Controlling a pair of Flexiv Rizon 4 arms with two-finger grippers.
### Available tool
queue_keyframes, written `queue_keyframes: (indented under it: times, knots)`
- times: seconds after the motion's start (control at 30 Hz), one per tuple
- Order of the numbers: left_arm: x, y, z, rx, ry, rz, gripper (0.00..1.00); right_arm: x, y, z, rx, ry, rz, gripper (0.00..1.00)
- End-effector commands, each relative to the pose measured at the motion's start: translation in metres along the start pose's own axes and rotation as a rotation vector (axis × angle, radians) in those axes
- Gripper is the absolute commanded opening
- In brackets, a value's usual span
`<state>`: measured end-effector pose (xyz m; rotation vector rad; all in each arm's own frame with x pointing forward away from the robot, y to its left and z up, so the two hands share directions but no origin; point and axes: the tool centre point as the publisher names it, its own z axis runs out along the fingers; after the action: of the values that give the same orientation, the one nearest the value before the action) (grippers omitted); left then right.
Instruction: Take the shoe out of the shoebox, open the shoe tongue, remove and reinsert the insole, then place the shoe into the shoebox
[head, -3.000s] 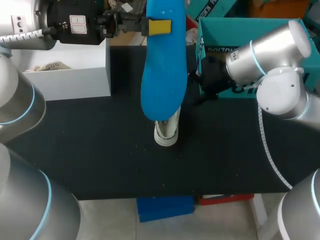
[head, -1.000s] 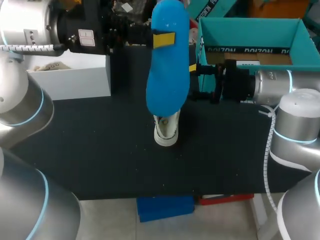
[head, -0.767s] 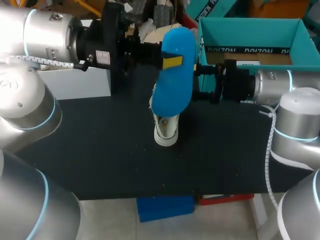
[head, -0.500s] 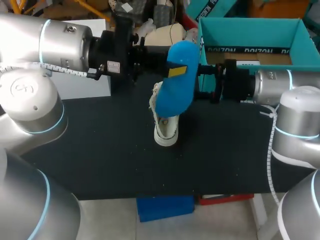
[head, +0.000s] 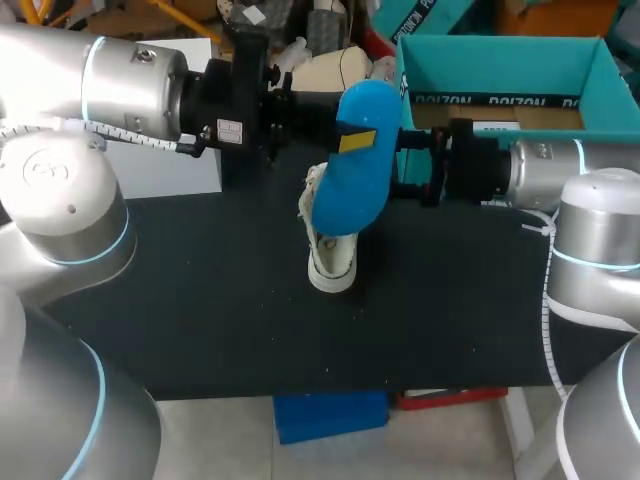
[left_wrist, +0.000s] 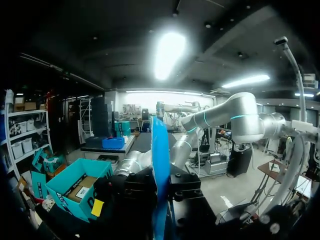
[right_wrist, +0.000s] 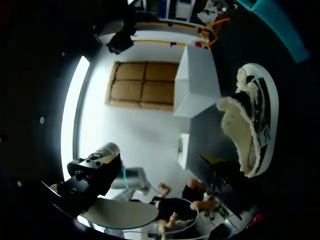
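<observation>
The blue insole (head: 353, 165) hangs above the shoe (head: 331, 262) and covers much of its upper part, so only the white lower end and the left edge show, standing on the black table (head: 200, 300). My left claw (head: 357, 140) grips the insole from two sides near its upper end. One yellow tip lies on the near face and the other is hidden behind. In the left wrist view the insole (left_wrist: 160, 170) shows edge-on, clamped between the black finger bodies.

Seen from the right wrist, the shoe (right_wrist: 250, 125) shows its fleecy opening. My right claw (head: 412, 142) is just to the right of the shoe – its front is behind the insole, but it is open.

In front of the shoe and to both sides there is bare table up to the near edge. The teal shoebox (head: 500, 60) stands behind and to the right of the shoe, its front wall partly cut off by my right arm. A white box (head: 150, 170), far left of the shoe, is mostly hidden by my left arm.
</observation>
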<state>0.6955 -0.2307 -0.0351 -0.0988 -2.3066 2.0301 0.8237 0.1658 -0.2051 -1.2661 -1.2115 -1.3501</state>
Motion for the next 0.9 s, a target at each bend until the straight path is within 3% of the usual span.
queue_keyframes:
  times: [0.03,0.17,0.3,0.53,0.6,0.9]
  knots:
    - [0.019,0.008,0.000,0.082,0.003,0.128,0.00,-0.001,0.000,0.002,-0.003,-0.002,0.000,1.00]
    - [0.025,0.031,-0.011,0.214,0.012,0.211,0.00,-0.001,0.000,0.002,-0.003,-0.002,0.000,1.00]
    - [0.026,0.048,-0.021,0.274,-0.015,0.287,0.00,-0.001,0.000,0.002,-0.003,-0.002,0.000,1.00]
    - [0.029,0.079,-0.024,0.248,0.019,0.426,0.00,-0.001,0.000,0.002,-0.003,-0.002,0.000,1.00]
    - [0.029,0.089,-0.023,0.169,0.029,0.483,0.00,-0.001,0.000,0.002,-0.003,-0.002,0.000,1.00]
    - [0.029,0.089,-0.023,0.169,0.029,0.483,0.00,-0.001,0.000,0.002,-0.003,-0.002,0.000,1.00]
